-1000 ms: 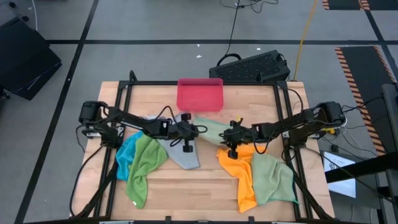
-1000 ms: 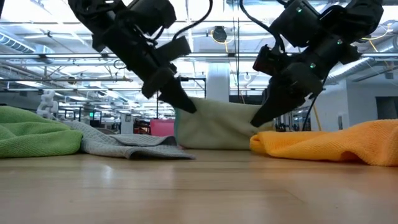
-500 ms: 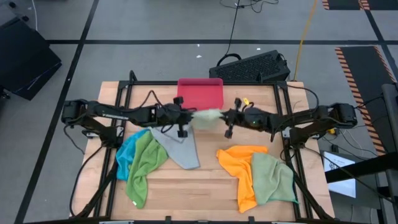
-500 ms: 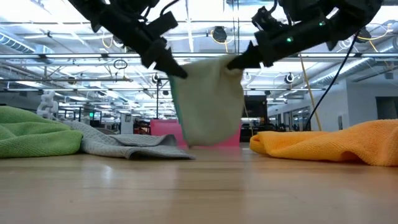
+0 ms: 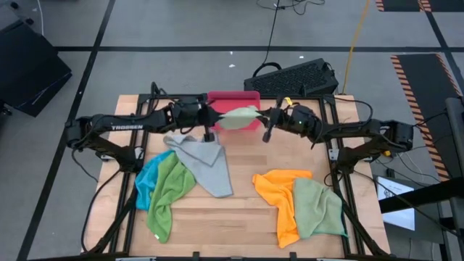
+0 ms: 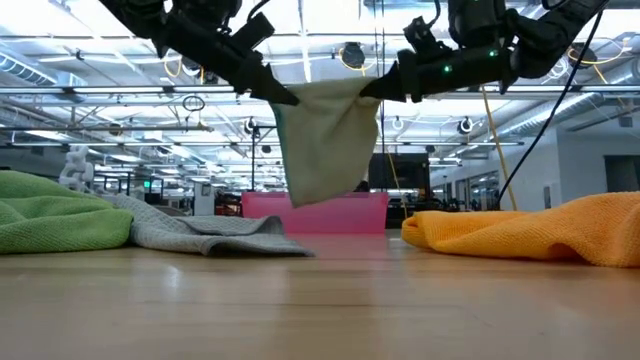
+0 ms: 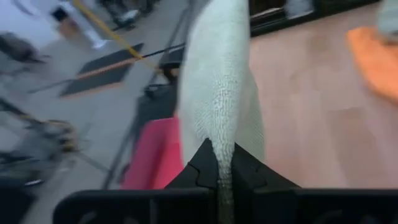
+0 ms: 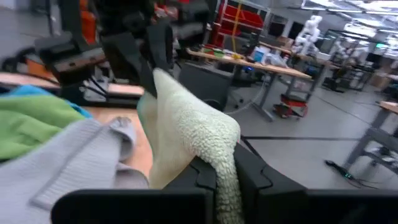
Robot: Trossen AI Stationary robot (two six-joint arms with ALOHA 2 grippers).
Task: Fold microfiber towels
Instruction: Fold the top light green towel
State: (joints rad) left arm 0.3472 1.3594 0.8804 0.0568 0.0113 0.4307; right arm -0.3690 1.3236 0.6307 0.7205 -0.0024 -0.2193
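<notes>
On the wooden table [image 5: 239, 217] lie grey, blue, green and orange towels. Above the pink tray [image 5: 232, 105], the left gripper [image 5: 211, 118] and right gripper [image 5: 265, 118] each pinch the pale green towel [image 6: 325, 140], hanging clear.

Robotics lab, open hall with ceiling trusses [image 6: 120, 95], strip lights, workbenches [image 8: 249, 62], taped floor [image 5: 87, 65]

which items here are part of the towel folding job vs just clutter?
Part of the job:
- pale green towel, hanging over the pink tray, held by the left end effector and right end effector
- grey towel
- blue towel
- green towel
- orange towel
- light green towel

Lying about:
- pink tray
- black case, behind the table
</notes>
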